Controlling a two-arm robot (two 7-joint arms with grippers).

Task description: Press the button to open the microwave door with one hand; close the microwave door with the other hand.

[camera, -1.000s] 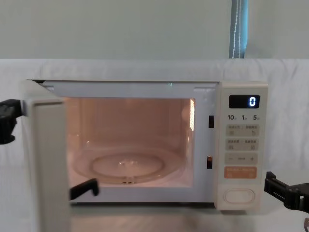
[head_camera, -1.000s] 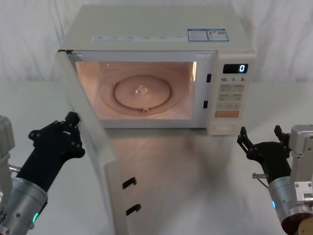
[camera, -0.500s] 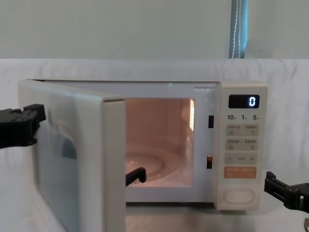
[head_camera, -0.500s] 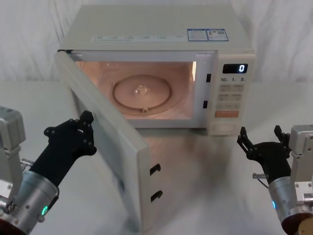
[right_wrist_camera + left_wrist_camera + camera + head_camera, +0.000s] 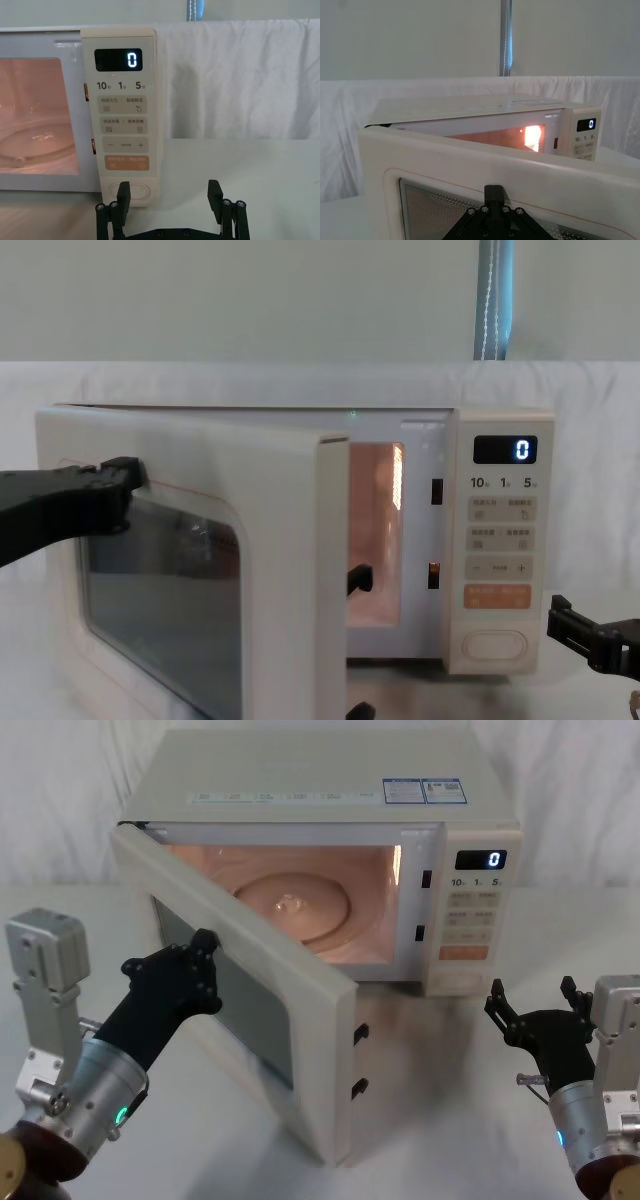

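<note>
The left hand (image 5: 200,970), at eight o'clock in the head view, is pressing its tip against the outer face of the microwave door (image 5: 250,1020), on the window; whether its fingers are apart or together cannot be told. The door is standing about half open, its free edge pointing toward six o'clock. The microwave (image 5: 330,800) is sitting on the desk (image 5: 450,1120), cavity glowing. The right hand (image 5: 532,1005), fingers apart and gripping nothing, is hovering at four o'clock, just before the button (image 5: 132,192).
</note>
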